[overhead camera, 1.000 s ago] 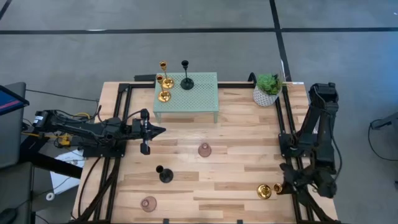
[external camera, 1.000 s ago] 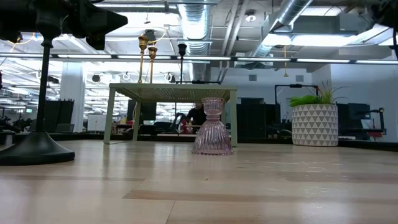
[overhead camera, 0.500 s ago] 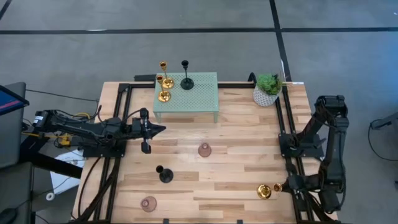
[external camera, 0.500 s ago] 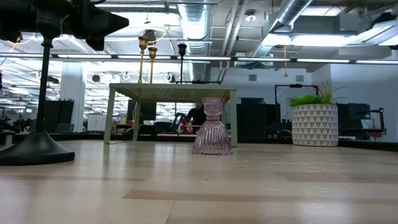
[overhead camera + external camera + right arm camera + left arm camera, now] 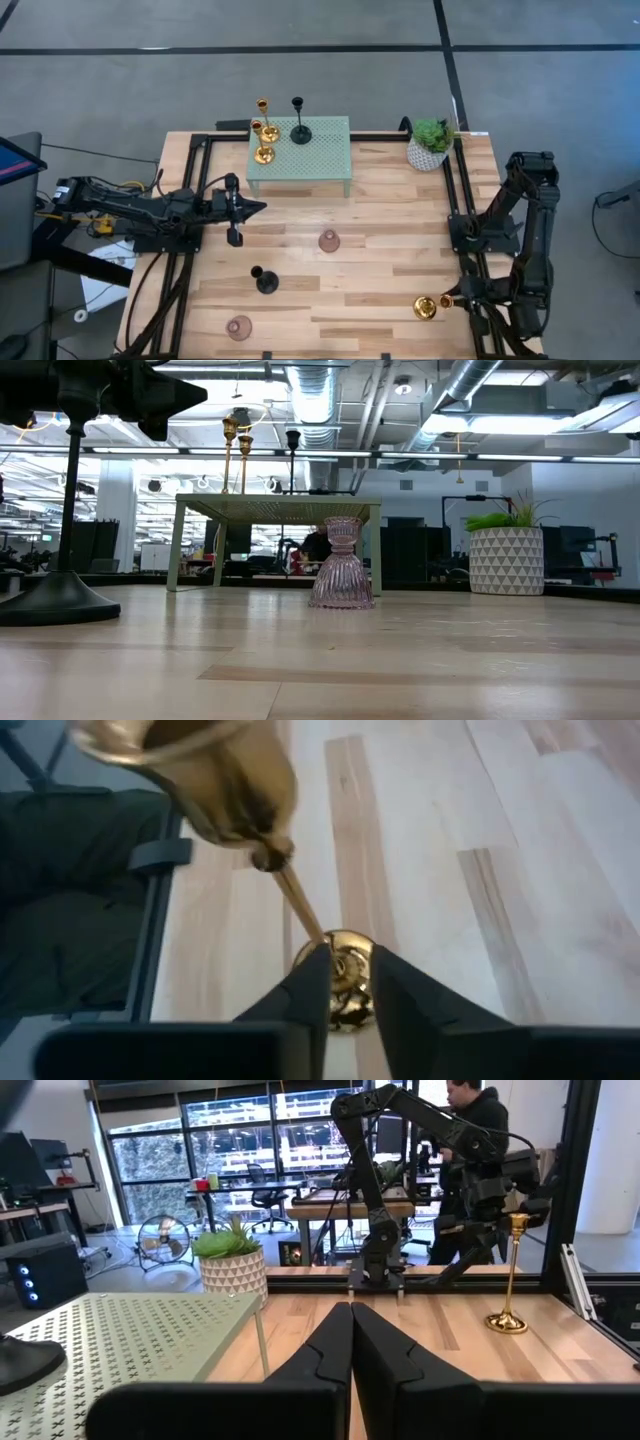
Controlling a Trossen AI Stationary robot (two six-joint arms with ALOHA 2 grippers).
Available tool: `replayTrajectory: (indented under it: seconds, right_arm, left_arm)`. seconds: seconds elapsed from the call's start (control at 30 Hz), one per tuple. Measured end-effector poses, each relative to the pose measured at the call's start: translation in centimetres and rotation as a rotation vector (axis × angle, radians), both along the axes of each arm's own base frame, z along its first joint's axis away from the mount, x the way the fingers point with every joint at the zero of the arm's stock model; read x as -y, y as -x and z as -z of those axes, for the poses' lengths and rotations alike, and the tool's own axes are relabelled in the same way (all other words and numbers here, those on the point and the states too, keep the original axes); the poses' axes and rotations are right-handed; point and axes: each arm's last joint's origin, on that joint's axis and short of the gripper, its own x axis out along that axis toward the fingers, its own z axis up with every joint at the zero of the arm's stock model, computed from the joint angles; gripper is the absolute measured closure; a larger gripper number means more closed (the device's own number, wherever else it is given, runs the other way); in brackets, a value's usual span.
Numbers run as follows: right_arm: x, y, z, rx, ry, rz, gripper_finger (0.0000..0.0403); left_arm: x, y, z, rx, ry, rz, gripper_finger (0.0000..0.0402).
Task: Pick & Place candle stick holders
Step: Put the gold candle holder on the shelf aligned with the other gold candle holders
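A gold candle stick holder (image 5: 425, 307) stands on its round base near the table's near right corner; it also shows in the left wrist view (image 5: 510, 1270). My right gripper (image 5: 447, 299) is slightly open near its top. A black holder (image 5: 264, 280) and two pink glass holders (image 5: 329, 241) (image 5: 238, 326) stand on the wood. Two gold holders (image 5: 263, 152) and a black one (image 5: 299, 131) stand on a small green table (image 5: 320, 155). My left gripper (image 5: 262, 208) is shut and empty, hovering left of the green table. My right gripper does not hold the gold holder's top cup (image 5: 347, 968) between its two fingers (image 5: 305, 985). The fingers come slanting from above on the table's right side. The holder stands upright, its base (image 5: 508, 1322) on the wood.
A potted green plant (image 5: 430, 142) stands at the far right. Black frame rails (image 5: 458, 200) run along both sides of the table. In the low view the black holder (image 5: 60, 595) and a pink glass holder (image 5: 341, 575) stand in front of the green table (image 5: 280, 508).
My right arm's upper links have swung toward the table's near edge, while its gripper has stayed at the gold holder's top. The holder has not moved.
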Motion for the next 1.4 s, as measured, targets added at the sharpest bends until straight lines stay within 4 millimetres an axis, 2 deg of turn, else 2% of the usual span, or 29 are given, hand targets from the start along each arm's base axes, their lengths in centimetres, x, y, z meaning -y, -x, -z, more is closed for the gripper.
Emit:
replayTrajectory:
  seconds: [0.33,0.5,0.7,0.9,1.1,1.4]
  right_arm:
    - [-0.6,-0.7,0.1,-0.036,-0.042,0.003,0.0190]
    - [-0.5,-1.5,0.1,-0.033,-0.045,0.030,0.0170]
    - [-0.3,-2.5,0.1,-0.026,0.006,0.024,0.0213]
    - [-0.6,-2.6,0.0,-0.020,-0.016,0.019,0.0307]
    - [-1.5,-2.9,-0.4,0.026,-0.020,-0.070,0.0388]
    - [-0.9,-4.0,-0.4,0.083,0.082,-0.054,0.0396]
  left_arm:
    - [0.0,0.0,0.0,0.000,0.000,0.000,0.0396]
    - [0.0,0.0,0.0,0.000,0.000,0.000,0.0396]
    - [0.0,0.0,0.0,0.000,0.000,0.000,0.0396]
    - [0.0,0.0,0.0,0.000,0.000,0.000,0.0396]
    - [0.0,0.0,0.0,0.000,0.000,0.000,0.0396]
    - [0.0,0.0,0.0,0.001,-0.001,0.009,0.0396]
